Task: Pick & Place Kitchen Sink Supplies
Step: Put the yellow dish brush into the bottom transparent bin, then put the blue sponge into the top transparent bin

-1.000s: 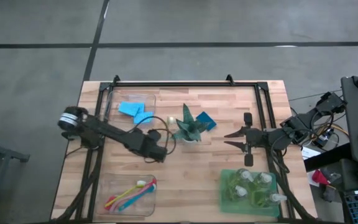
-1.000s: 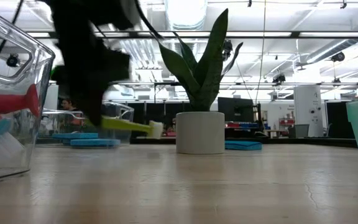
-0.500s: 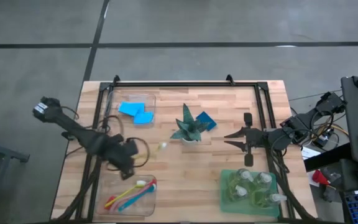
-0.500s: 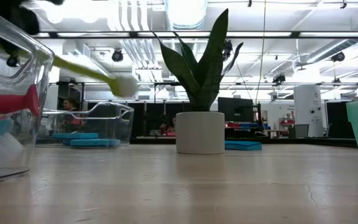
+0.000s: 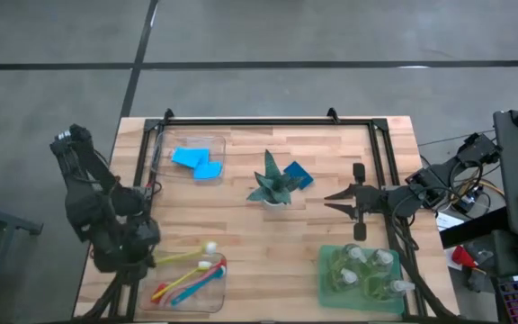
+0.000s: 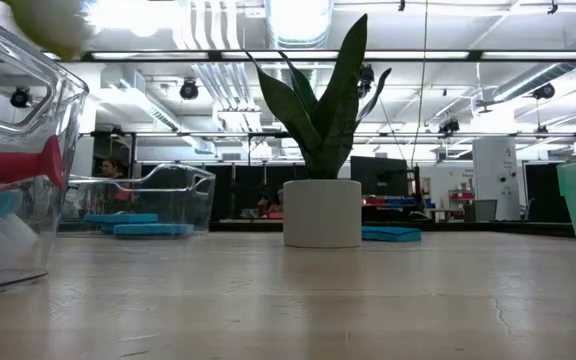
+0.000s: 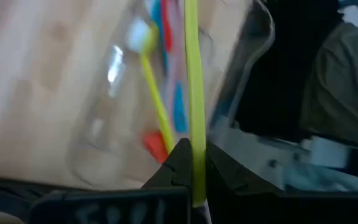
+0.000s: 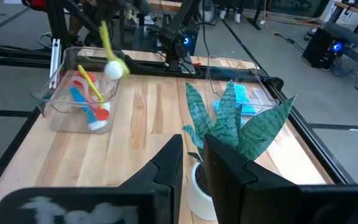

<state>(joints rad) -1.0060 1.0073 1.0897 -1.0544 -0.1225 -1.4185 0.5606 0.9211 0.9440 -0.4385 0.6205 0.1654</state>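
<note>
High view: my left pincer (image 5: pixel 142 256) is clamped shut on the handle end of the yellow-green brush (image 5: pixel 183 255), at the counter's (image 5: pixel 268 243) near-left edge. The brush's long axis runs roughly level across the counter, pale head (image 5: pixel 210 247) pointing toward the centre, and it hangs just over the far rim of the clear brush bin (image 5: pixel 187 283). The bin lies directly beside and below the pincer, so the coming move is a short lowering and release into it (my judgement). My left arm is by far the nearer one. My right pincer (image 5: pixel 337 202) waits right of centre, well apart, near the green tray (image 5: pixel 326 288) of pump bottles (image 5: pixel 367 270).

Low view: only the brush head (image 6: pixel 53 25) shows, above the bin wall (image 6: pixel 28 150). The snake plant (image 6: pixel 321 160) stands mid-counter, clear of the path.

Left wrist view: the yellow-green handle (image 7: pixel 191 93) runs straight out from between my closed fingers, over the bin, where a red-pink brush (image 7: pixel 157 143), a blue brush (image 7: pixel 180 106) and another yellow-green one (image 7: pixel 154 99) already lie; the new brush should be aligned with them.

Right wrist view: my right pincer's fingers (image 8: pixel 166 165) stand close together with a narrow gap, holding nothing. Beyond the plant, blue sponges (image 8: pixel 238 99) sit in the far bin.
</note>
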